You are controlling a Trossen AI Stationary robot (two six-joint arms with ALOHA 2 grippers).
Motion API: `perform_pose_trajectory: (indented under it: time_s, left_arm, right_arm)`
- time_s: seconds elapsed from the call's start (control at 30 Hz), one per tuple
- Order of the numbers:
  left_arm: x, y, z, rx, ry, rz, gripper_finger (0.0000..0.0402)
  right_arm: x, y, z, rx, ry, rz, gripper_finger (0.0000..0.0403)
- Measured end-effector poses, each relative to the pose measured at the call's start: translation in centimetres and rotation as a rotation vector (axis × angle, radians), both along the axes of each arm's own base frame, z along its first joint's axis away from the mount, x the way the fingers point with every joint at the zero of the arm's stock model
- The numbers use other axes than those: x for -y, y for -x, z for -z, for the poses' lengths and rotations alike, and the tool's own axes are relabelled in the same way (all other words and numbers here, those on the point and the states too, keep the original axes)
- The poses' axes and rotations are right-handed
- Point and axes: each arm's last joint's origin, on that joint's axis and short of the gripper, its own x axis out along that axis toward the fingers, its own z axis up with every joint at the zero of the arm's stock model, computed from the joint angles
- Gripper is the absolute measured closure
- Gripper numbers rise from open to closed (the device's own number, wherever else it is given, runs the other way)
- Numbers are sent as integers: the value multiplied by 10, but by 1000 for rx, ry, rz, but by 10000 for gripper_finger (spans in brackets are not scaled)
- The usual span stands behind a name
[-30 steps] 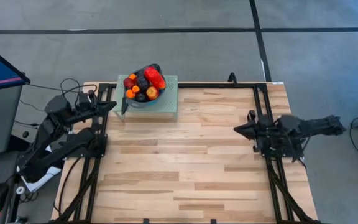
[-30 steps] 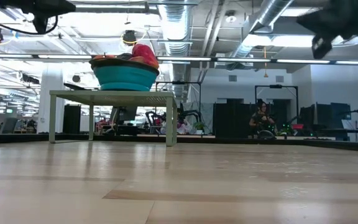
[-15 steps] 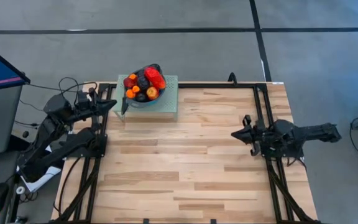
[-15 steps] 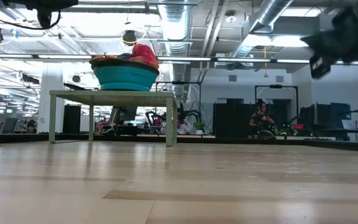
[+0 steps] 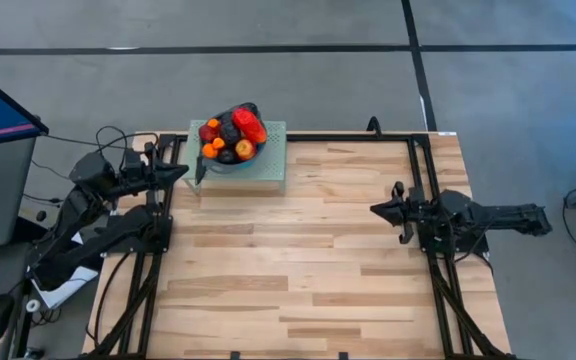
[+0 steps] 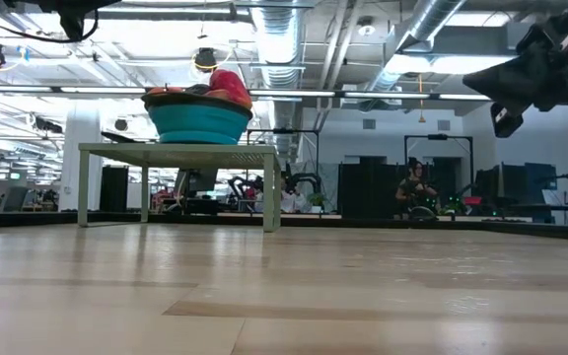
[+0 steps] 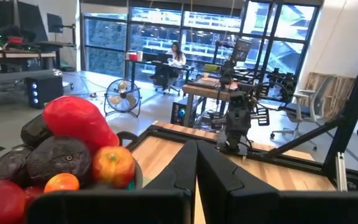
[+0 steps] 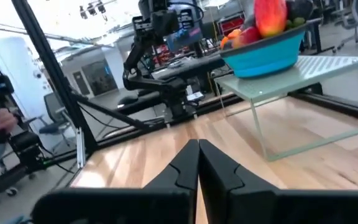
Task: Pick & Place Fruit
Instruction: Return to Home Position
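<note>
The near half of the wooden counter (image 5: pixel 298 280) lies bare from the left edge to the right edge, with black frame rails (image 5: pixel 446 300) running along both sides, so the widest open room is there and through the middle

Midway back, the right pincer (image 5: pixel 378 209) hangs above the boards just inside the right rail, pointing across toward the left edge. Its fingers (image 8: pixel 185 165) are pressed together and hold nothing. In the low view it sits high, well clear of the surface

Farther back, the left pincer (image 5: pixel 178 170) is over the left rail near the far left corner, aimed at the shelf and close beside its left edge. Its fingers (image 7: pixel 182 165) also meet, empty

At the far edge stands the pale green shelf (image 5: pixel 274 165), on thin legs with open space beneath it. On it rests the blue bowl (image 6: pixel 197 123), and the fruit (image 5: pixel 233 135) is heaped inside above the rim, the long red piece (image 7: pixel 79 121) on top. The far right corner is bare

Beyond the counter, a person (image 6: pixel 414 182) sits in the room
</note>
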Motion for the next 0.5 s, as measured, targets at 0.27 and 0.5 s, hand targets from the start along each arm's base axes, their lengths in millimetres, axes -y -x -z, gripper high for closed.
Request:
perform_pose_trajectory:
  time_s: [0.27, 0.5]
  left_arm:
    - [0, -4, 6, -13, -80, 81, 398]
    - [-8, -31, 58, 68, -94, 265, 398]
  right_arm:
    - [-1, -1, 4, -46, 20, -25, 398]
    - [-1, -1, 4, -46, 23, -26, 398]
